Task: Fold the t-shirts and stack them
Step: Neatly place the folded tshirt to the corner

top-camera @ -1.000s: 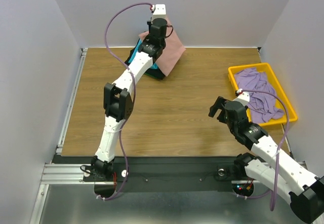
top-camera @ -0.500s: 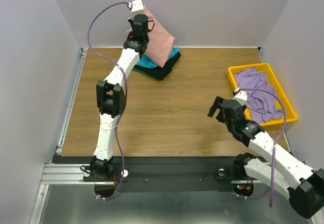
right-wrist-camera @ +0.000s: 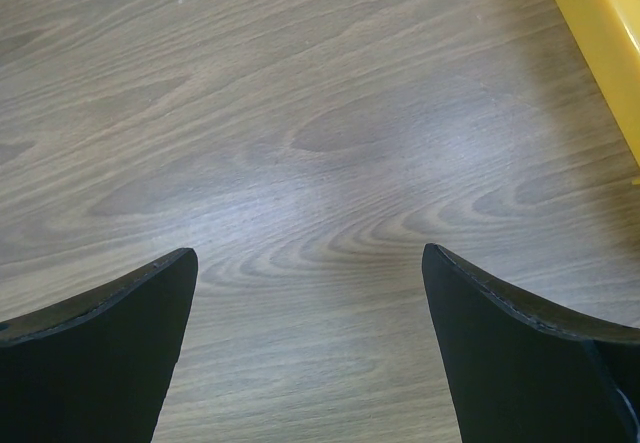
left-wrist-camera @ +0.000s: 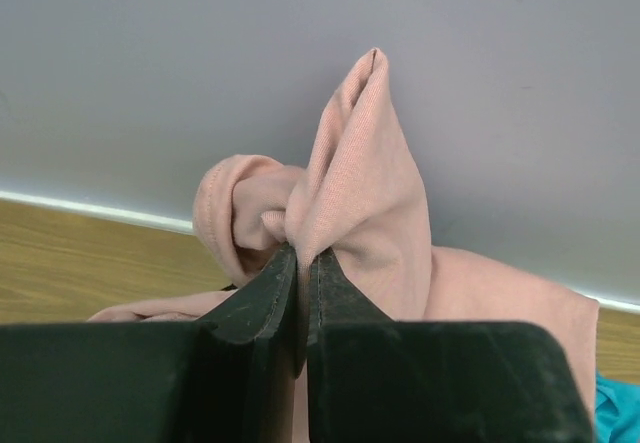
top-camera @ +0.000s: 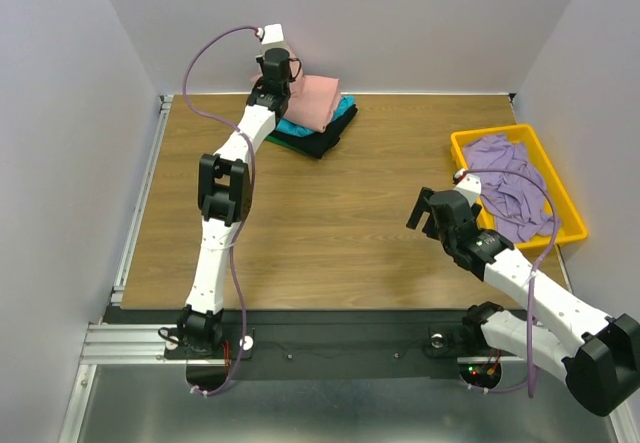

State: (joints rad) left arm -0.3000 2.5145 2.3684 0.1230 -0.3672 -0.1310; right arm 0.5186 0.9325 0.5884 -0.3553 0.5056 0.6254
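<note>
Step in hand: stacking.
- Pink t-shirt (top-camera: 320, 100): folded, atop pile (top-camera: 318, 135) of turquoise and black shirts, upper centre, near back wall (top-camera: 420, 23).
- Left gripper (left-wrist-camera: 302, 255): jaws nearly together, pink fold apparently nipped at tips. Next: let go, back away; wall leaves little room.
- Right gripper (right-wrist-camera: 308, 255): spread wide, empty, over table (top-camera: 330, 223), lower right.
- Lavender t-shirt (top-camera: 510, 188): crumpled in yellow tray (top-camera: 458, 149), right edge; likely next pick. Open wood between pile and tray for folding.
</note>
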